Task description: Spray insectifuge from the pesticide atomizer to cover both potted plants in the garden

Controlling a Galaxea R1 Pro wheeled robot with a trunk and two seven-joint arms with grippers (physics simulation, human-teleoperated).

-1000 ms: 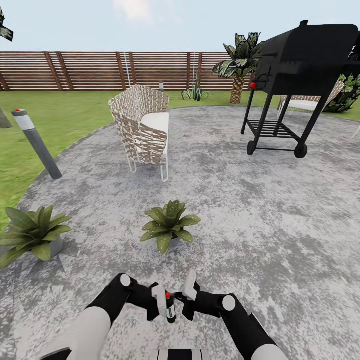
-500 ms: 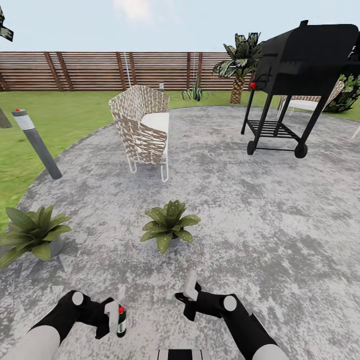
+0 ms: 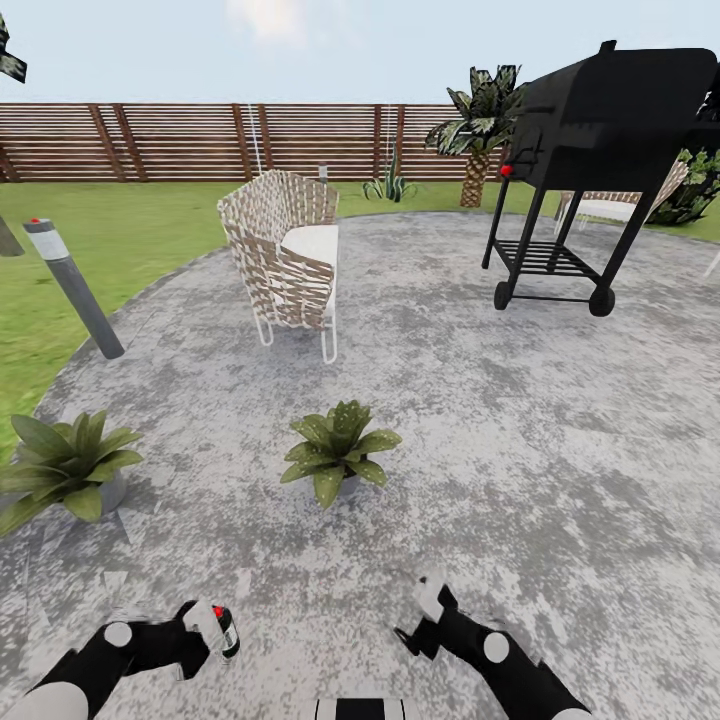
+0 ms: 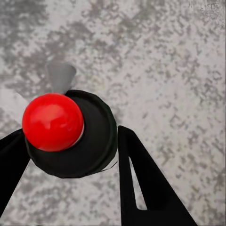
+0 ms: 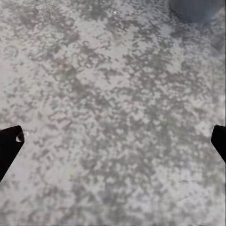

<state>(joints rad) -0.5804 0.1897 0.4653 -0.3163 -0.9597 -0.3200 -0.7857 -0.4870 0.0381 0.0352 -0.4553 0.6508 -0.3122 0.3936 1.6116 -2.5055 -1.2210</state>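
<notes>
While its body shows between the fingers, the pesticide atomizer [image 3: 226,631] sits clamped in the left hand [image 3: 205,630]. The right hand [image 3: 428,612] gapes wide, holding nothing. One potted plant [image 3: 62,466] is cut off at the frame edge.

2 potted plants [image 3: 338,450] [image 3: 62,470], 1 atomizer [image 3: 226,630], 2 chairs [image 3: 283,255], 1 grill [image 3: 600,150]

Open paving [image 3: 420,420] ahead, two potted plants [image 3: 338,448] low, wicker chair [image 3: 283,258] beyond
</notes>
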